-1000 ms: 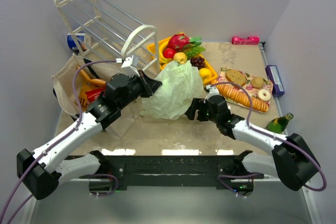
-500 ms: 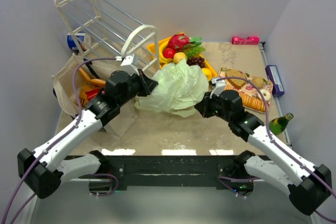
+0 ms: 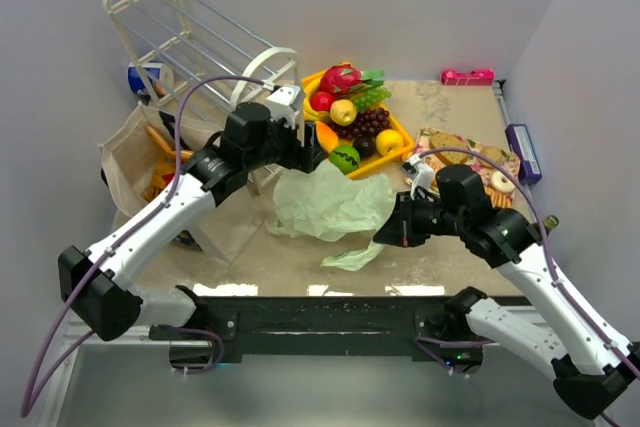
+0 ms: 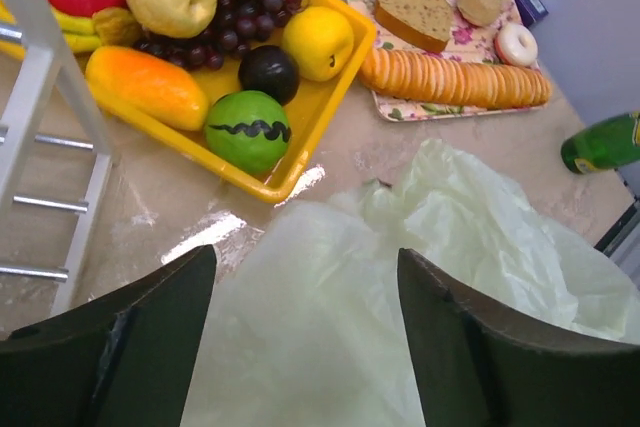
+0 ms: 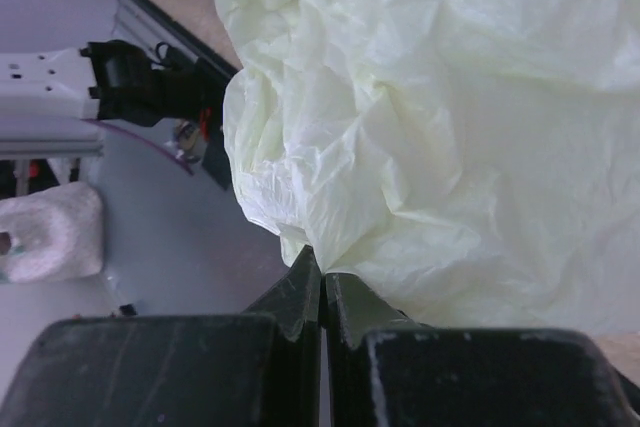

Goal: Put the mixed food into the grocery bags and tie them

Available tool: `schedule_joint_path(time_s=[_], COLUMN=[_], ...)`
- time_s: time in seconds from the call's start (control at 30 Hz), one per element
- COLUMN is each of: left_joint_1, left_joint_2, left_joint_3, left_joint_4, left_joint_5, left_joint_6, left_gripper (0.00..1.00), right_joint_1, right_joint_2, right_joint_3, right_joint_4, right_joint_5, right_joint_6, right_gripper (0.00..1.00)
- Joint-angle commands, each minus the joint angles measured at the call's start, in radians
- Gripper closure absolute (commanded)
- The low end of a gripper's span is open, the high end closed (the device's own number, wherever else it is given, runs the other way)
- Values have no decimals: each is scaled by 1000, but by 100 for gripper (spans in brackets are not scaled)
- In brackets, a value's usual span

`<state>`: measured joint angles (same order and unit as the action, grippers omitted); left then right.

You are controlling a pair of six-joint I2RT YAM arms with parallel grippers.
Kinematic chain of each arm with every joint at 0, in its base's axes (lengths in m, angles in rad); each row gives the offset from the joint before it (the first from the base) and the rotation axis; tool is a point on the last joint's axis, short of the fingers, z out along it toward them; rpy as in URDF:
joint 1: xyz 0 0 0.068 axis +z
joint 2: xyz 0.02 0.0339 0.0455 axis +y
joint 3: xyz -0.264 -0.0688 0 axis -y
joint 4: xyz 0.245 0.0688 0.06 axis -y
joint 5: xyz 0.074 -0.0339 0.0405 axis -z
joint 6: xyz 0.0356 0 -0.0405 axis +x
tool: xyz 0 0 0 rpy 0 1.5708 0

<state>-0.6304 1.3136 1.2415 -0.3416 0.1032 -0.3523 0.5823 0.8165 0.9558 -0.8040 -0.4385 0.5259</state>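
Pale-green plastic bag (image 3: 335,205) lies crumpled on the table at the centre of the top view, just below the yellow tray (image 4: 318,117), where the purple grapes (image 4: 235,7) and toy watermelon (image 4: 247,130) sit. My right gripper (image 5: 322,287) is pressed together on a fold of the bag's edge, low in its wrist view. My left gripper (image 4: 305,337) hangs over the bag with fingers spread wide, gripping nothing; the beige tote (image 3: 125,159) stands at the left edge of the top view.

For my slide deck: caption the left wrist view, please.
Open left gripper above the pale-green plastic bag, with the yellow tray of toy fruit just beyond.
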Motion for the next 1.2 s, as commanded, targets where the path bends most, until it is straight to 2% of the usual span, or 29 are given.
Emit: schedule_joint_path(time_s=[0.0,0.07,0.13,0.2,0.23,0.27,0.3,0.37,0.4,0.47,0.5,0.53,0.6,0.73,0.83,0.97,1.17], left_joint_1=[1,1,1,-6,-27,-46,-63,-94,-95,-95,-95,-95,-95,-97,-97,-104,-135], left_joint_2=[-82,-121,-187,-244,-254,-264,-267,-296,-315,-394,-427,-462,-543,-606,-593,-547,-421], left_joint_3=[67,49,23,-26,-39,-56,-63,-127,-158,-271,-312,-351,-434,-497,-496,-498,-441], left_joint_4=[9,19,51,81,67,41,-21,-57,-60,-31,10,33,78,90,92,200,211], left_joint_5=[153,199,317,441,449,431,326,204,114,32,-65,-86,-63,-37,-5,229,323], left_joint_6=[180,249,301,311,320,325,328,287,256,138,93,40,26,28,59,116,229], left_gripper=[16,12,11,10,10,10,10,11,11,10,9,9,3,1,1,0,0], right_joint_1=[1,-1,1,1,-1,-1,1,-1,-1,-1,-1,1,-2,-2,-1,-2,-1], right_joint_2=[13,24,36,41,49,49,50,49,46,44,44,46,49,56,52,39,26], right_joint_3=[116,133,139,130,129,127,126,127,124,118,112,107,98,98,93,69,58], right_joint_4=[-63,-67,-64,-40,-31,-23,-5,20,46,65,75,81,106,129,131,141,138], right_joint_5=[-158,-163,-169,-184,-184,-184,-178,-167,-164,-134,-122,-100,-86,-86,-83,-85,-91], right_joint_6=[75,91,98,114,118,129,138,167,177,207,213,221,244,264,270,287,284], right_gripper=[100,100,100,100,100,100,100,100,100,100,100,100,100,100,100,100,100])
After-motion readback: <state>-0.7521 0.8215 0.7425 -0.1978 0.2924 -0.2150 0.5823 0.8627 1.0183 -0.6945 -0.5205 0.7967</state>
